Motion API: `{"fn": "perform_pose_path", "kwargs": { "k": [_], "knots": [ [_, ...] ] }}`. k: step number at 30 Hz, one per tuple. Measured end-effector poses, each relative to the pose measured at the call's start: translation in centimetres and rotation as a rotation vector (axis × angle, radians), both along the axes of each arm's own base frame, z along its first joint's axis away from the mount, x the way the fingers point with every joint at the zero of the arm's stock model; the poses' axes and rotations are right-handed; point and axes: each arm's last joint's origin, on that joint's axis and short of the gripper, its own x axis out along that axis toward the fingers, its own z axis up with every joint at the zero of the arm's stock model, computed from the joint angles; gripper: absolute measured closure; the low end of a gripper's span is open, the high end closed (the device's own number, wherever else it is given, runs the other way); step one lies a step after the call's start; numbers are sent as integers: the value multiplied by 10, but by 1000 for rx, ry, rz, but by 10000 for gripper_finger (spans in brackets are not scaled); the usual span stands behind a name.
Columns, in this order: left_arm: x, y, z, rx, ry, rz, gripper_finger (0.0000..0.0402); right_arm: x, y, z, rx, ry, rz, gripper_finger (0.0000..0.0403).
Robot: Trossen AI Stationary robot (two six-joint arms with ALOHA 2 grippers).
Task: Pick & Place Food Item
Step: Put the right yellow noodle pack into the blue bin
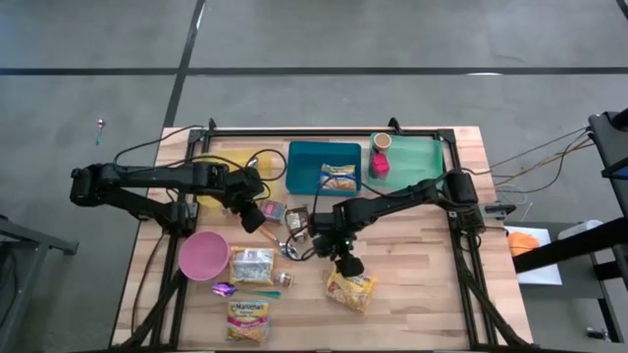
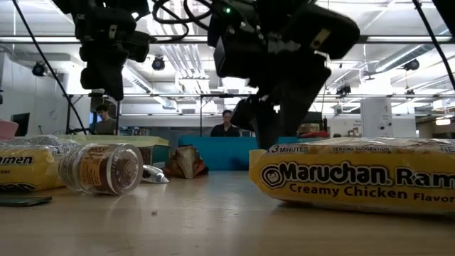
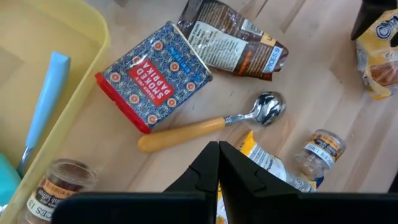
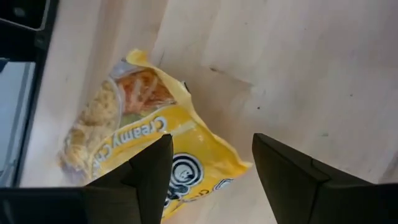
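Note:
A yellow ramen packet (image 1: pixel 351 290) lies flat on the wooden table near its front edge; it fills the right of the low view (image 2: pixel 355 178). My right gripper (image 1: pixel 345 265) stands open just above the packet's far end, pointing steeply down. In the right wrist view one finger (image 4: pixel 149 168) is over the packet (image 4: pixel 137 143) and the other (image 4: pixel 292 174) is over bare wood. My left gripper (image 1: pixel 257 218) hangs shut above the table, left of the middle. Below it lie a spoon (image 3: pixel 217 124) and a paprika tin (image 3: pixel 152 74).
At the back stand a teal bin (image 1: pixel 304 162) holding a ramen packet, a green tray (image 1: pixel 422 157) and a yellow tray (image 1: pixel 235 162). A pink bowl (image 1: pixel 203 255), two more ramen packets (image 1: pixel 252 265) (image 1: pixel 248 322), a spice jar (image 2: pixel 103 167) and a brown bag (image 3: pixel 236 43) lie about.

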Motion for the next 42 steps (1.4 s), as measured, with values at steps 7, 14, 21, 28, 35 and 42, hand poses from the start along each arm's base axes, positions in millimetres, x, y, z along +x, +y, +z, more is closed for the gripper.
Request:
{"fn": "perform_pose_path", "kwargs": {
  "k": [7, 14, 21, 28, 35, 42],
  "knots": [
    [0, 0, 0, 6, 3, -14, 384, 2, 0, -19, -1, 33, 43, 186],
    [0, 0, 0, 12, 1, -28, 384, 1, 0, -26, 24, 60, 57, 244],
    [0, 0, 0, 15, 0, -34, 384, 0, -6, -27, 20, 70, 54, 383],
    [0, 0, 0, 21, 0, -36, 384, -2, -8, -27, 18, 100, 39, 395],
    [0, 0, 0, 25, 0, -37, 384, -4, -8, -20, 16, 106, 25, 395],
    [0, 0, 0, 25, 0, -37, 384, -11, -10, 14, -22, 32, 8, 395]
  ]
}}
